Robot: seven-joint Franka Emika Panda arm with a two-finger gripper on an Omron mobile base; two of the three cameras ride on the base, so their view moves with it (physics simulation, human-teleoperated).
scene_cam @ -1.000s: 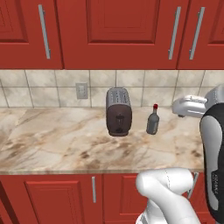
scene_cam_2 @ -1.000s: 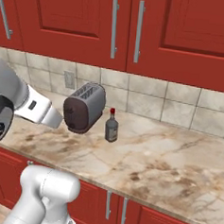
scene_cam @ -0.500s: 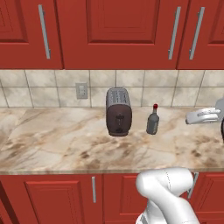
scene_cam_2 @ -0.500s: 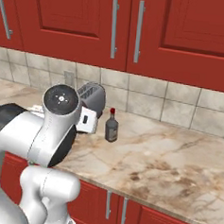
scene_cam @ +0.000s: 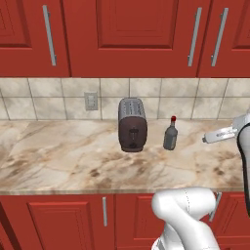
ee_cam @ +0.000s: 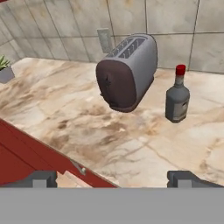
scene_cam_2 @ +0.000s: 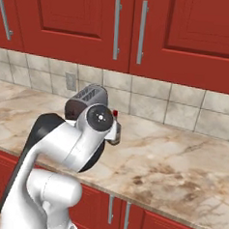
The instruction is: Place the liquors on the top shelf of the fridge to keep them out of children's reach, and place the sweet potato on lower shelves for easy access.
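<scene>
Liquor bottle: grey glass with a red cap, upright on the marble counter, just right of the toaster and near the tiled back wall; contents cannot be told.
Toaster: dark, rounded body with two slots on top, standing on the counter below the wall outlet; the slots look empty in the hand view.
Gripper: jaws spread wide with nothing between them; the two dark fingertips show low in the hand view, above the counter's near edge, well short of the bottle.
Potted plant: grey pot with green leaves at the far left of the hand view, on the counter.
Cabinets: red doors with silver bar handles, above and below the counter, all closed.
</scene>
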